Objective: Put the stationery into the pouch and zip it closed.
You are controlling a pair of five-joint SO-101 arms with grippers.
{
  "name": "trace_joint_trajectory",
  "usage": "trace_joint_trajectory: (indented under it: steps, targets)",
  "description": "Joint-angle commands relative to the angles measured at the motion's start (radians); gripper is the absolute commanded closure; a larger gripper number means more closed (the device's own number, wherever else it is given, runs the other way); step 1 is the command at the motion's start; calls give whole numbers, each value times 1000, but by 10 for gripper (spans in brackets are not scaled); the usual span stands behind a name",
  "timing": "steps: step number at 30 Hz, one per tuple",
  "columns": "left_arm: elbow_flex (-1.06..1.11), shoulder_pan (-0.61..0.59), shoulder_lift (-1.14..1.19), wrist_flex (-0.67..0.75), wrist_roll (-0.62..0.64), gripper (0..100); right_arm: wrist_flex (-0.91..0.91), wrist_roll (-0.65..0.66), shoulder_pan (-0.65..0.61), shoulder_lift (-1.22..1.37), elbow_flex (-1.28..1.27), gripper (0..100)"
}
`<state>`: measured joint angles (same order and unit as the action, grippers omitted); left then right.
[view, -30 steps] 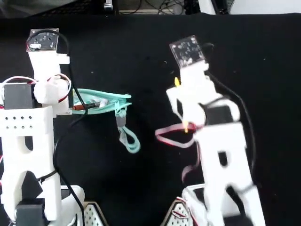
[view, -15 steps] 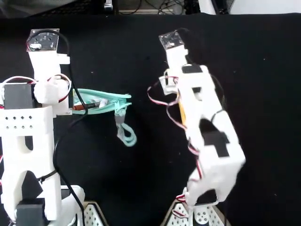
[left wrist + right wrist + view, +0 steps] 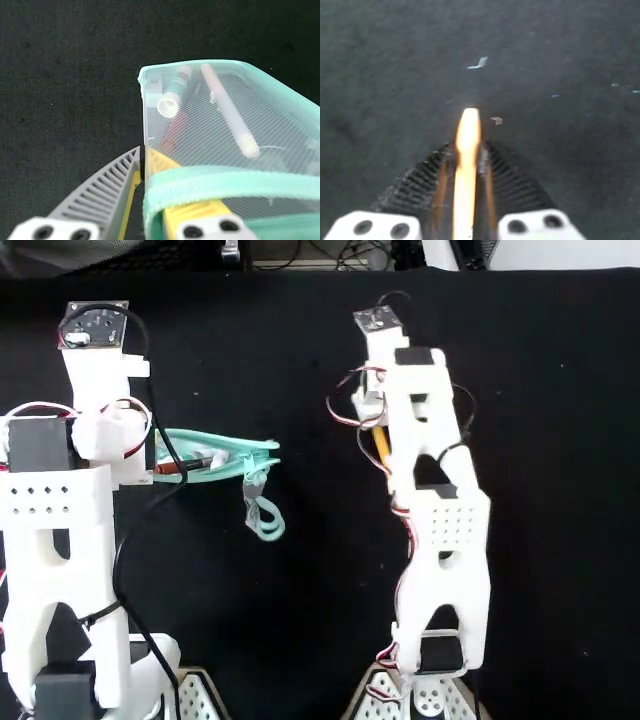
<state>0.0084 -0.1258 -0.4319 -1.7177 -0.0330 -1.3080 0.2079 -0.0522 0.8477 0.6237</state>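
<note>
Right arm has swung straight in the last 1 s. Right gripper [image 3: 468, 150] is clamped on the yellow pencil [image 3: 383, 445], well apart from the mesh pouch [image 3: 215, 455]. Left gripper [image 3: 146, 159] pinches the pouch edge, unmoved. Pens [image 3: 230, 112] lie inside. Judgement: pencil secured, insertion comes next.

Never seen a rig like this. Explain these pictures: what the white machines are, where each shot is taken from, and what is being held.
The white machines are robots: a left arm and a right arm at a black table, each ending in a two-fingered hand. One picture looks down from a fixed camera; the other two come from cameras on the wrists. The left hand grips the edge of a clear, mint-trimmed pouch with pens already inside. The right hand is shut on a yellow pencil, apart from the pouch.
</note>
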Motion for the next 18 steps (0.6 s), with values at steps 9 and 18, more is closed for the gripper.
trace_joint_trajectory:
  steps: [9, 18]
  targets:
    - [2, -1, 2, 11, -9, 968, -81, 3, -8, -332, -185, 986]
    - [2, -1, 2, 11, -11, 968, 245, 3, -127, -886, -1050, 985]
